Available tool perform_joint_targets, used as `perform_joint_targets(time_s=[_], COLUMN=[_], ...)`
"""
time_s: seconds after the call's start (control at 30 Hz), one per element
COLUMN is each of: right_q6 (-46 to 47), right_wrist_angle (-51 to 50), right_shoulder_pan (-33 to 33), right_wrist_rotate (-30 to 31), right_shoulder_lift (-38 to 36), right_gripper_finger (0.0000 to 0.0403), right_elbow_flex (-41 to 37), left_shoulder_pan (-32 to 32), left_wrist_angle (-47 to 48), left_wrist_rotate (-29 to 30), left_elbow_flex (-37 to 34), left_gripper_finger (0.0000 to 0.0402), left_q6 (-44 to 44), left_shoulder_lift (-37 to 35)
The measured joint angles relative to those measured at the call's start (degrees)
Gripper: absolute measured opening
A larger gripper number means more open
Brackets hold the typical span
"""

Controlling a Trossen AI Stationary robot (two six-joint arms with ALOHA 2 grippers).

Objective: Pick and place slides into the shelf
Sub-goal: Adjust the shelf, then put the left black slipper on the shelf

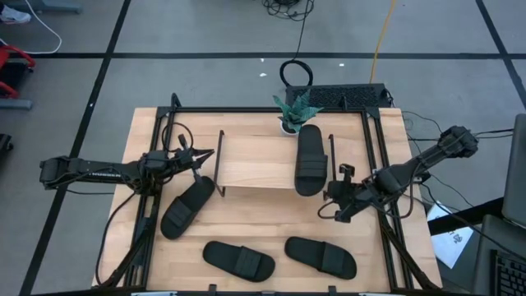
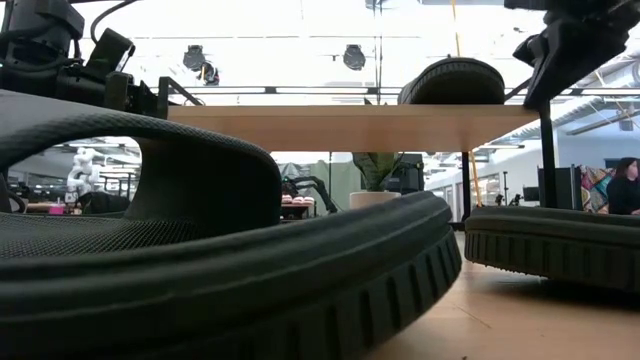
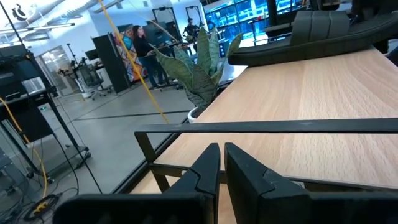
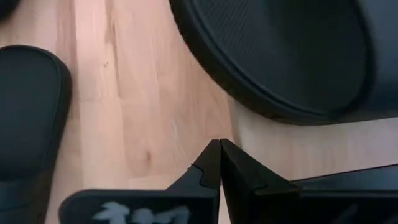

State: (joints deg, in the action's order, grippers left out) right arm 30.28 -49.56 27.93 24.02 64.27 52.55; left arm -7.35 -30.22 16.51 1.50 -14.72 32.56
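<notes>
**One slide shelved, three left on the counter**

One slide point(image 1: 310, 159) is seen lying on the shelf point(image 1: 255, 163) top board, beside a small potted plant point(image 1: 294, 113). Three more slides rest on the counter point(image 1: 378, 263): one point(image 1: 187, 206) by the shelf's left end, two point(image 1: 238, 260) point(image 1: 320, 256) along the front. The left tool point(image 1: 200, 158) is held nearly clenched, empty, at the shelf's left frame; the right tool point(image 1: 335, 191) is clenched, empty, beside the shelved slide. The shelved slide could be nudged off by a careless right-arm move.

Nearest slide point(image 2: 200, 250) cropped, blurred
</notes>
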Motion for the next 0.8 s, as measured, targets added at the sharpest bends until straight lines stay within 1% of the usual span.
perform_joint_targets(time_s=[0.23, 0.43, 0.63, 0.8], right_q6=[-0.4, -1.6, -5.0, -7.2], right_wrist_angle=[1.0, 3.2, 11.4, 15.3], right_shoulder_pan=[-2.1, -2.4, -1.9, -0.6], right_wrist_rotate=[-0.6, -2.7, -7.5, -7.8], right_shoulder_lift=[0.0, -0.3, -1.5, -2.8], right_gripper_finger=[0.0000, 0.0000, 0.0000, 0.0000], right_elbow_flex=[-4.0, -4.4, -4.4, -4.4], left_shoulder_pan=[0.0, 0.0, 0.0, 0.0], left_wrist_angle=[0.0, 0.0, -0.1, -1.4], left_wrist_rotate=[-1.7, -1.7, -1.7, -1.7], left_elbow_flex=[0.0, 0.0, 0.0, 0.0], left_gripper_finger=[0.0031, 0.0031, 0.0031, 0.0031], left_q6=[0.0, 0.0, -0.5, -1.6], left_shoulder_lift=[0.0, 0.0, 0.0, 0.0])
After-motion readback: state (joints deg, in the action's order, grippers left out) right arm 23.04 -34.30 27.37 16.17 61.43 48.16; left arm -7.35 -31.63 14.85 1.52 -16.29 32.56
